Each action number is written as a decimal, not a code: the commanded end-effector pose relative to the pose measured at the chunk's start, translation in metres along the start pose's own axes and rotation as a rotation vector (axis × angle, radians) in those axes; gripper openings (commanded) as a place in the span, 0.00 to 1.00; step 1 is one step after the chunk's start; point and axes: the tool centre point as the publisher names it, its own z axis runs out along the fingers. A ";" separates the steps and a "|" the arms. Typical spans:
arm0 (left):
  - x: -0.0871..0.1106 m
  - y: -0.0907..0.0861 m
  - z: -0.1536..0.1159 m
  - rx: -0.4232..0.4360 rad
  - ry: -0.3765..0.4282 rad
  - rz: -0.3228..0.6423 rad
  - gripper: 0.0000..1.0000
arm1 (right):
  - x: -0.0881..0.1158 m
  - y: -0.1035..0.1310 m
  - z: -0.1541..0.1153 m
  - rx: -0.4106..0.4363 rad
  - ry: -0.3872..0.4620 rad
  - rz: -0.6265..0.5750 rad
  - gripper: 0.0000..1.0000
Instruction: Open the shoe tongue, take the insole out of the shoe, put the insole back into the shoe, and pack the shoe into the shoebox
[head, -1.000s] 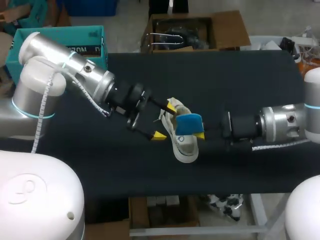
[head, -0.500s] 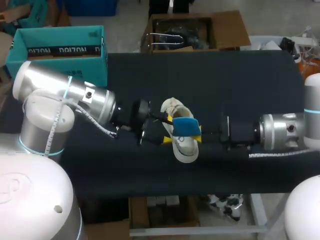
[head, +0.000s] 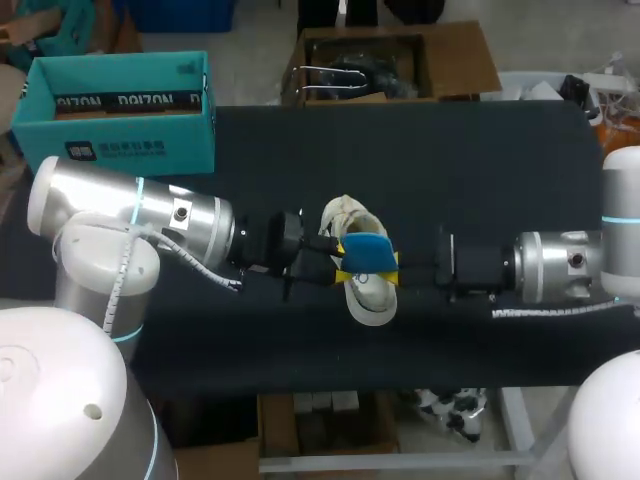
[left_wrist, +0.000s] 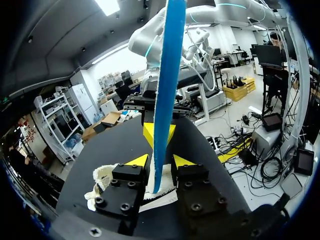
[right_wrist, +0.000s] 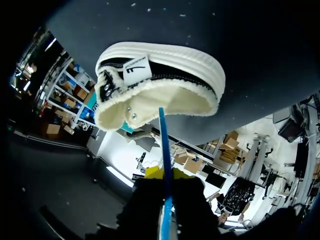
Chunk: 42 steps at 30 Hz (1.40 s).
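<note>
Across the black table one item serves as reference: the white shoe, lying near the middle. All positions below are taken from it.

Arms: the left arm comes in from the shoe's left and the right arm from its right. Their ends meet over the shoe.

Box: the teal shoebox stands beyond the shoe toward the left arm's side, well apart from it, with its top open.

Shoe: it rests on the table with nothing gripping it. Seen from the right wrist, its fleece-rimmed opening lies just ahead of the insole's tip. The tongue cannot be made out.

Insole: the blue insole is out of the shoe and held in the air directly above it, spanning from one gripper to the other.

End effectors: the right gripper is clamped on the insole's end at the shoe's right side. The insole's other end sits within the left gripper; whether that one has pinched down, I cannot tell.

Progress (my judgement): removal is done, so the opening step must be as well. Two steps remain: feeding the insole back in, then carrying the shoe across to the shoebox. Roughly halfway.
</note>
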 end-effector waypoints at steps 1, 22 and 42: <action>-0.001 0.003 0.006 -0.008 0.001 0.009 0.00 | 0.000 0.003 0.002 0.004 0.003 0.000 0.00; -0.010 0.009 0.013 -0.125 0.085 0.206 0.00 | -0.008 0.004 0.000 -0.125 0.002 0.018 0.20; -0.022 0.028 0.016 -0.203 0.163 0.259 0.00 | -0.003 0.031 0.008 -0.234 0.049 0.063 0.20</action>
